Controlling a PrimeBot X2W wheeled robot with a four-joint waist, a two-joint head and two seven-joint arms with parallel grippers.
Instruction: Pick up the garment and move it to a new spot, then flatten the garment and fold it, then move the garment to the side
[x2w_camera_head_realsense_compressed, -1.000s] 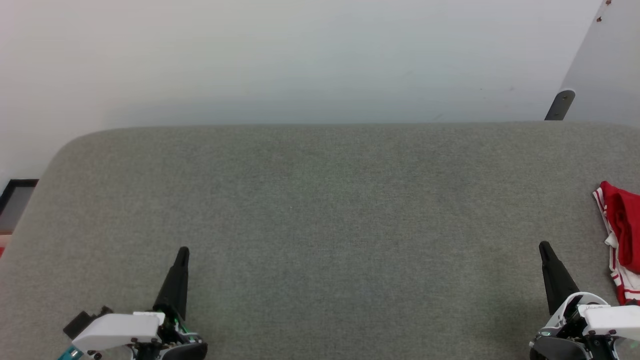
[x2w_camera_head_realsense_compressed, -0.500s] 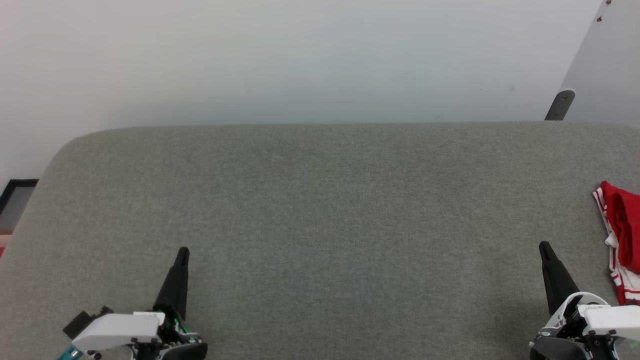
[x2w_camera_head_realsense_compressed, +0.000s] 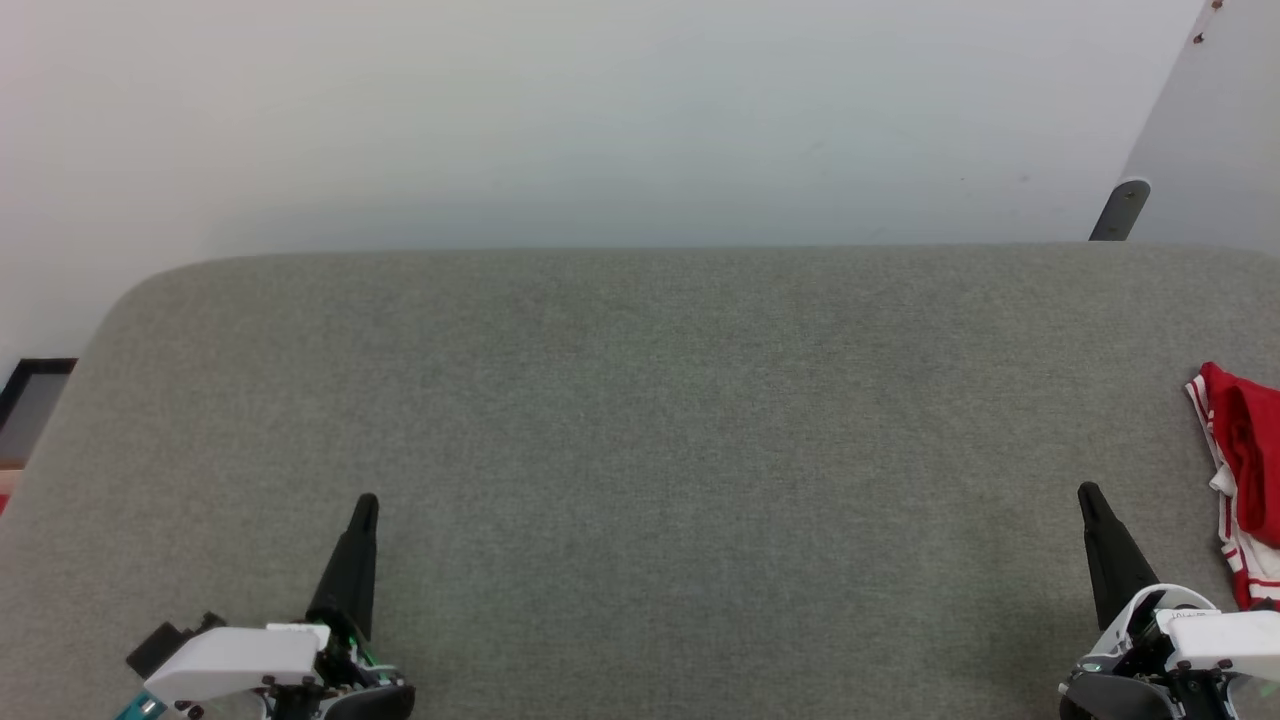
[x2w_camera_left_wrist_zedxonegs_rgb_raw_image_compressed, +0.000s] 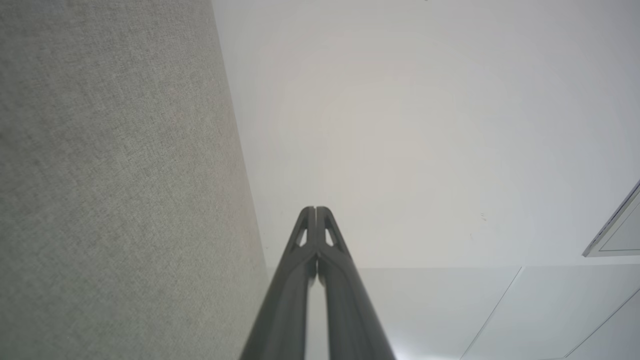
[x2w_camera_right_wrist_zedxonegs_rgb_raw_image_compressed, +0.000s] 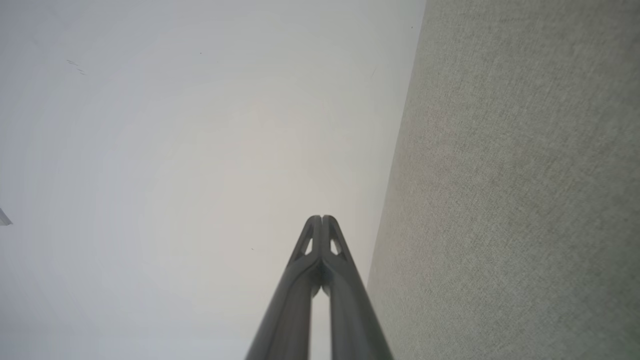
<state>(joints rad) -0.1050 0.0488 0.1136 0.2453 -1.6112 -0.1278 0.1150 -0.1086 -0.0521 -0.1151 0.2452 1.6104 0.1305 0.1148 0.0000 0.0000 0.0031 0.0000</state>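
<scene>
Seemingly one garment (x2w_camera_head_realsense_compressed: 1250, 445), two claws (x2w_camera_head_realsense_compressed: 366, 503) (x2w_camera_head_realsense_compressed: 1087, 491), one grey surface (x2w_camera_head_realsense_compressed: 640, 400)

Soft, bright, even light falls on the grey desk (x2w_camera_head_realsense_compressed: 640, 400); shadows are faint, a dim band on the wall (x2w_camera_head_realsense_compressed: 600, 215) just above the desk's far edge. The head view is sharp. In the wrist views the fingers (x2w_camera_left_wrist_zedxonegs_rgb_raw_image_compressed: 285, 310) (x2w_camera_right_wrist_zedxonegs_rgb_raw_image_compressed: 350, 310) blur low down and the desk's edge bows slightly.

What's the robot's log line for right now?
left tool: shut, empty | right tool: shut, empty | garment: folded, far right on grey surface | step: done, arms at rest
</scene>
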